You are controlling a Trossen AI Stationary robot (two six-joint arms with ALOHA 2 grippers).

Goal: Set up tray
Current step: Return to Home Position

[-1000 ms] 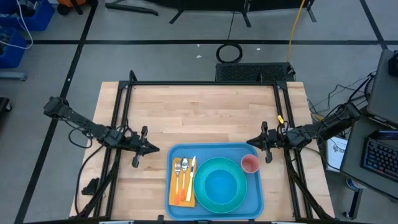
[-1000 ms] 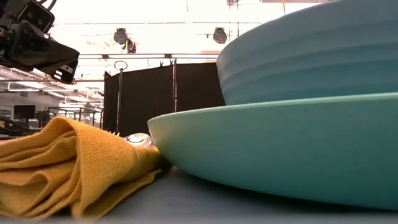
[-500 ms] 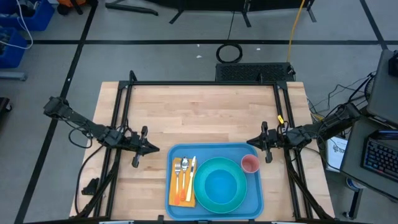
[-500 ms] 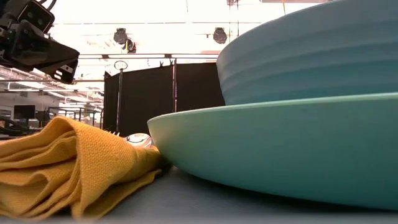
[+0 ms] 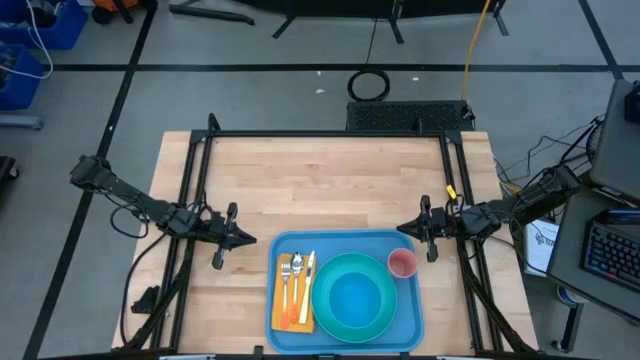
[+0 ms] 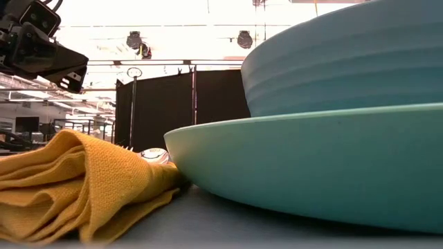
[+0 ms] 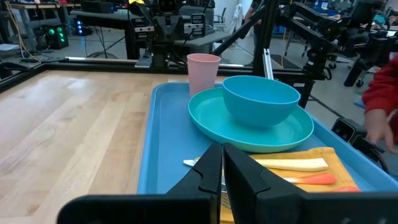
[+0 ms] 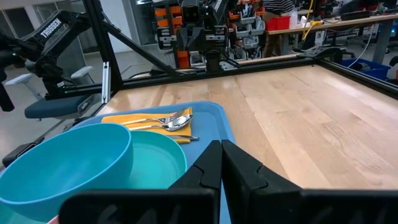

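The blue tray (image 5: 290, 243) lies near the table's near edge. On it rest a turquoise plate (image 5: 382, 318) with a blue bowl (image 5: 352, 297) in it, a pink cup (image 5: 402, 263) at the far right corner, and a yellow-orange napkin (image 5: 283, 318) with cutlery (image 5: 298, 275) at the left. My left gripper (image 5: 248, 239) hovers shut just off the tray's far left corner. My right gripper (image 5: 404, 231) hovers shut off its far right corner. Both hold nothing.
Bare wooden tabletop (image 5: 330, 180) stretches from the tray to the far edge. Black frame rails (image 5: 200, 180) run along the left and right sides. A person's red sleeve (image 7: 382, 99) shows beyond the table in the left wrist view.
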